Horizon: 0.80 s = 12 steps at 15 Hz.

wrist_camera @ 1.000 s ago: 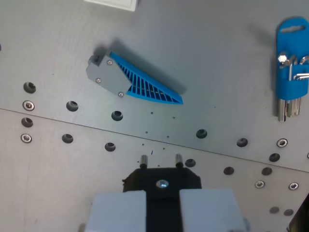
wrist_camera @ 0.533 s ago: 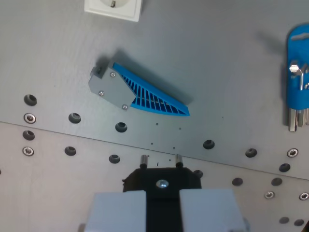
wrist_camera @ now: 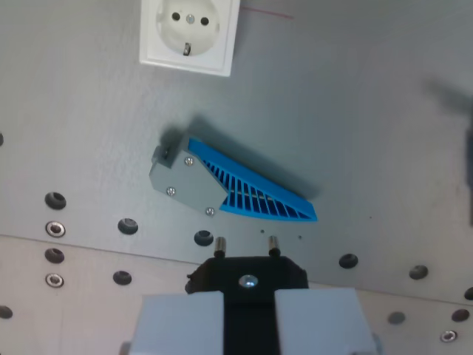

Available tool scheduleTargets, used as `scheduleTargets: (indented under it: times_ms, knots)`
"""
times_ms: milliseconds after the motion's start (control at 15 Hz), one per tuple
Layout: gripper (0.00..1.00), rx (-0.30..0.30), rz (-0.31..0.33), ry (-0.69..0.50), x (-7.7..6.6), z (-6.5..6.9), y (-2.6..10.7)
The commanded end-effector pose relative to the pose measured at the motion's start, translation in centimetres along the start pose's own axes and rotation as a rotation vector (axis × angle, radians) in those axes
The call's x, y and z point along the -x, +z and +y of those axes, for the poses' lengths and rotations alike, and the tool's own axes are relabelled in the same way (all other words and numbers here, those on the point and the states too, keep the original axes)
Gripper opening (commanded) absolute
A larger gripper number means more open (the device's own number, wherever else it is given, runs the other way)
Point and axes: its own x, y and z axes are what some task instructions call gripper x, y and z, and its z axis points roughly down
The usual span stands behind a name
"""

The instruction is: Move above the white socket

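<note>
- your claw (wrist_camera: 250, 292) sits at the bottom middle of the wrist view, clenched on a black plug (wrist_camera: 247, 275); its two metal pins poke up toward the top of the frame
- the white socket (wrist_camera: 189, 35) is at the top, a bit to the wrist view's left, lying flat on the grey bench (wrist_camera: 355, 111); well apart from the plug
- between them you've got a grey and blue wedge part (wrist_camera: 222, 189), angled down to the wrist view's right; its lower edge is near the pins
- rows of bolt holes (wrist_camera: 128, 225) run across the bench's lower part
</note>
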Motion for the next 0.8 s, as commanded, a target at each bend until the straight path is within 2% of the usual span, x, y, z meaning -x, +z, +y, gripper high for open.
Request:
scheduleTargets:
  times_ms: [67,800]
  knots:
    - [0.00,0.006,0.047,0.077,-0.7,-0.6,1.3]
    - [0.00,0.005,0.016,0.126,-3.3,-2.0,6.8]
